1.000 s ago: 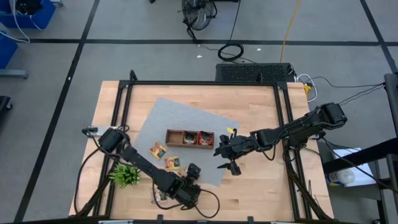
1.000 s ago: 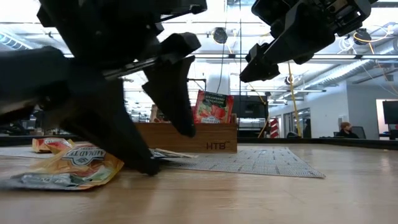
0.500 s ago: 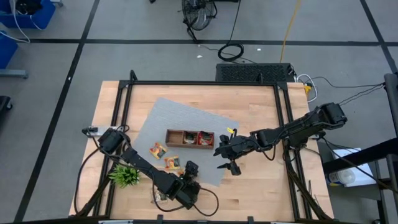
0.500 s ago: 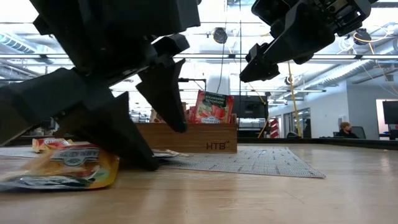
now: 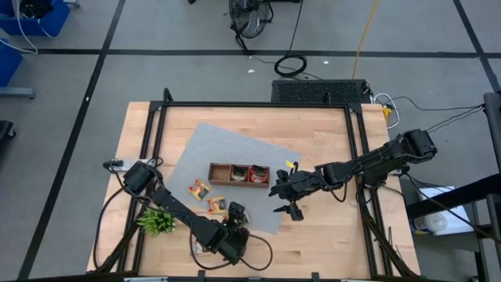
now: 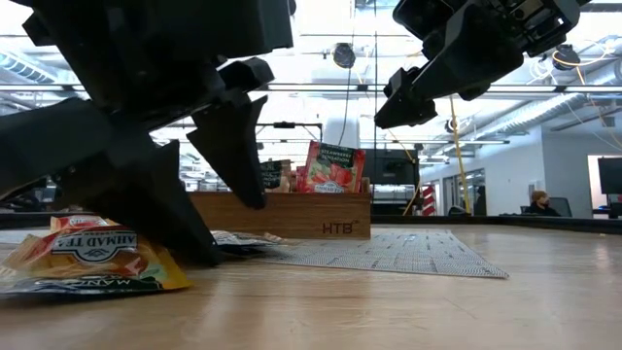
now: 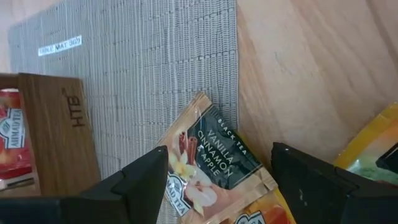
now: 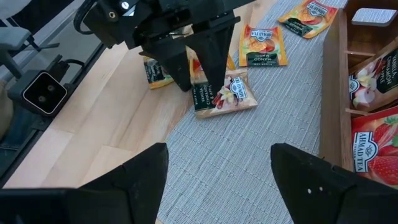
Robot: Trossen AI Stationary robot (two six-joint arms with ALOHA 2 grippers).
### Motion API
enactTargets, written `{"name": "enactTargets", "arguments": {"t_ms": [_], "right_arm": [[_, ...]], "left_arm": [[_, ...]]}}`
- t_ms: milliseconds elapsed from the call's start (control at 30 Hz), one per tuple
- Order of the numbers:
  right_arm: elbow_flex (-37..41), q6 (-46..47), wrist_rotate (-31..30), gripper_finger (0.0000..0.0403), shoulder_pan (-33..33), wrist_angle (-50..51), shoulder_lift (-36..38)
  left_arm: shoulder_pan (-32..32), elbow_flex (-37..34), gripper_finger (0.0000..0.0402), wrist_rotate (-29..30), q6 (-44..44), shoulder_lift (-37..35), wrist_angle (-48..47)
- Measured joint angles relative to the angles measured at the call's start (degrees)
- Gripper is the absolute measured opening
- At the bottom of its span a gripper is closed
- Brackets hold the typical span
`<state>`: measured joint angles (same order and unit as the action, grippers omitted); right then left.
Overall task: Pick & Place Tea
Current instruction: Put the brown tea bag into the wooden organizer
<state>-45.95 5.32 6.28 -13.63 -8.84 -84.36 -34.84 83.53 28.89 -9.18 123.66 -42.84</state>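
Note:
Several tea sachets lie flat near the front left corner of the grey mat (image 5: 235, 149). A vanilla-cinnamon sachet (image 7: 208, 168) (image 8: 225, 94) lies partly on the mat's edge. My left gripper (image 5: 235, 210) (image 8: 199, 86) stands open over it, pointing steeply down, one finger on each side. An orange-yellow sachet (image 6: 87, 258) lies on the wood beside it. My right gripper (image 5: 287, 202) hangs open and holds nothing, above the mat to the right of the wooden tray (image 5: 213, 174). A red strawberry sachet (image 6: 332, 167) stands in the tray. My left gripper's fingers (image 8: 214, 62) come down from above on either side of the vanilla-cinnamon sachet, which lies flat. One fingertip (image 6: 206, 255) reaches down to the table surface. Whether either finger touches the sachet, I cannot tell.
More sachets (image 8: 264, 46) (image 8: 308, 15) lie on the mat behind the left gripper. A small green plant (image 5: 156, 221) stands at the table's front left. The black frame rails (image 5: 156, 141) run along both sides. Bare wood (image 5: 329, 243) lies at the front right.
My left gripper has shifted a little toward the table's left edge and sunk slightly, rolling about its own axis and tipping, still open. The orange-yellow sachet beside its finger has slid a little leftward with it. My right gripper has kept still.

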Motion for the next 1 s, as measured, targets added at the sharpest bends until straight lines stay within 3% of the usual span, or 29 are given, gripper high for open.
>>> {"name": "enactTargets", "arguments": {"t_ms": [133,267,733,1000], "right_arm": [[0.00,0.00,-0.01,0.0263,0.00,0.00,0.00],[0.00,0.00,-0.02,0.0263,0.00,0.00,0.00],[0.00,0.02,-0.01,0.0263,0.00,0.00,0.00],[0.00,0.02,0.00,0.0263,0.00,-0.02,0.00]], "left_arm": [[0.07,-0.02,0.0281,-0.42,-0.45,0.00,0.00],[0.10,-0.02,0.0247,-1.68,-0.51,0.00,0.11],[0.49,-0.07,0.0012,-6.61,-5.49,0.02,-0.07],[-0.61,1.41,0.0003,-3.69,-3.77,0.30,-3.68]]}}
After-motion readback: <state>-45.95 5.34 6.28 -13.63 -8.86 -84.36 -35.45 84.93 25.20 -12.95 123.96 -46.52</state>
